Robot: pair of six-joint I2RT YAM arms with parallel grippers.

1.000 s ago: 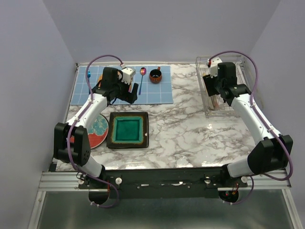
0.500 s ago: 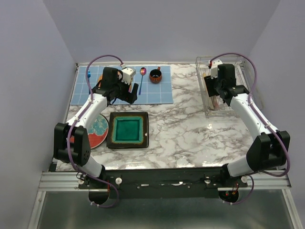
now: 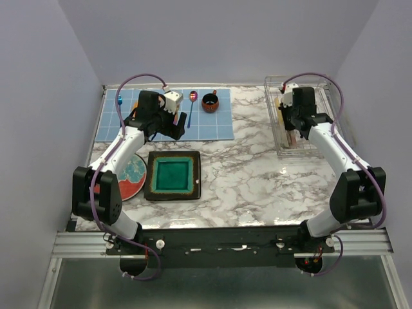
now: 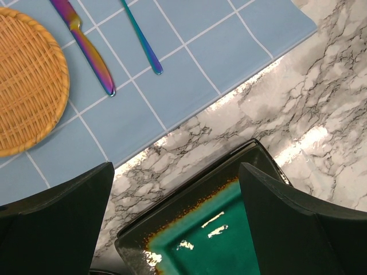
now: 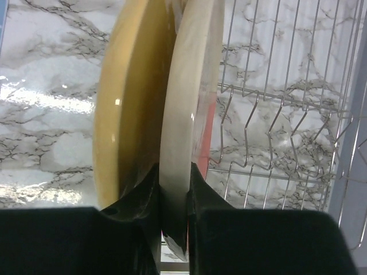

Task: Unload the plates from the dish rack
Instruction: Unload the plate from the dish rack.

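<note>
In the overhead view the marble bench (image 3: 257,180) carries a blue tiled mat (image 3: 212,125) in the upper left of the frame and the dish rack (image 3: 283,153) in the upper right. The left claw (image 3: 172,129) hangs over the near edge of the mat, just above the square dark plate (image 3: 172,175), which lies flat on the bench at lower left. Beside that plate, further left, lies the round red plate (image 3: 132,175), partly hidden by the left arm. The right claw (image 3: 291,129) reaches down inside the rack. In the left wrist view the left claw (image 4: 176,172) is spread wide with nothing between its fingers (image 4: 57,217); under it a corner of the square dark plate (image 4: 218,229) shows its teal centre, and above lie the mat (image 4: 172,69), an orange woven disc (image 4: 26,86) at upper left, an iridescent knife (image 4: 89,51) and a thin iridescent handle (image 4: 140,34). In the right wrist view the right claw (image 5: 172,200) is clamped on the lower rim of the cream plate (image 5: 189,103), which stands on edge; the yellow plate (image 5: 129,103) stands just left of it, and the rack's wire dividers (image 5: 269,114) fill the right of the frame.
</note>
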